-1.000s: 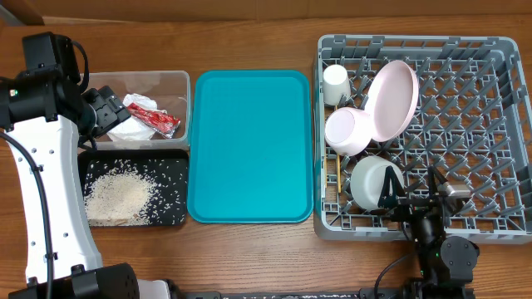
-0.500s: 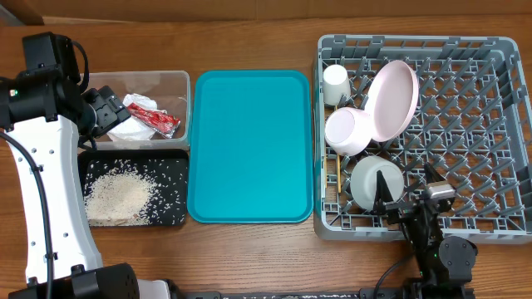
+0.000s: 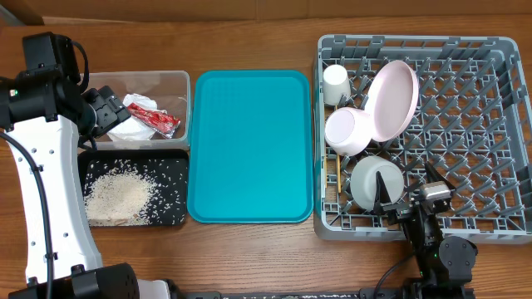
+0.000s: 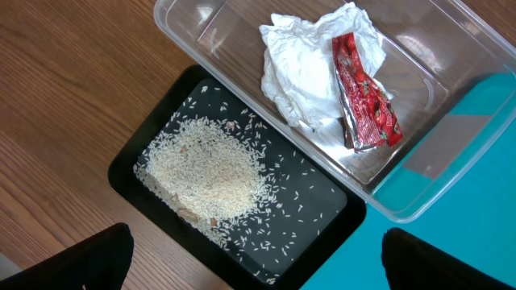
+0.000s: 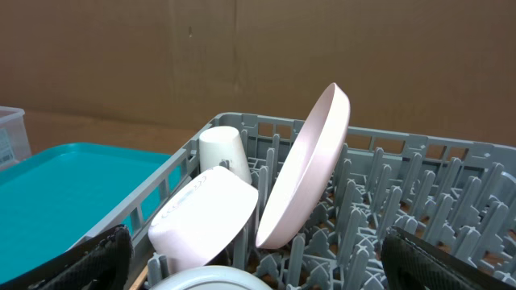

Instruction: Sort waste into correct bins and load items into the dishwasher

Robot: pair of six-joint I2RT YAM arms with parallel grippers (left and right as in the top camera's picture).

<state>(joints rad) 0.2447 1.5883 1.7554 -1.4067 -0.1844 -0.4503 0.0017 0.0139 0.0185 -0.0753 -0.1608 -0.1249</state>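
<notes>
The clear tub point(image 3: 158, 83) holds the crumpled white tissue point(image 3: 125, 129) and the red wrapper point(image 3: 155, 121). The black tray point(image 3: 176, 218) holds the rice heap point(image 3: 116, 198). The grey dish rack point(image 3: 465, 166) holds the pink plate point(image 3: 393, 100), white bowl point(image 3: 349, 131), white cup point(image 3: 336, 83), pale bowl point(image 3: 372, 181) and chopsticks point(image 3: 338, 178). My left gripper point(image 4: 258, 254) is open and empty above the black tray point(image 4: 322, 211), with tissue point(image 4: 310, 64), wrapper point(image 4: 367, 93) and rice point(image 4: 205, 173) below. My right gripper point(image 5: 258, 262) is open and empty at the rack's front, facing the pink plate point(image 5: 310, 161).
A large teal tray point(image 3: 249, 145) lies between the bins and the rack. The wooden table point(image 3: 249, 37) extends behind. My left arm point(image 3: 50, 166) stands along the left edge beside the bins. The right arm base point(image 3: 445, 253) sits just in front of the rack.
My right gripper has shifted a little toward the pale bowl. The left arm and all objects have stayed put.
</notes>
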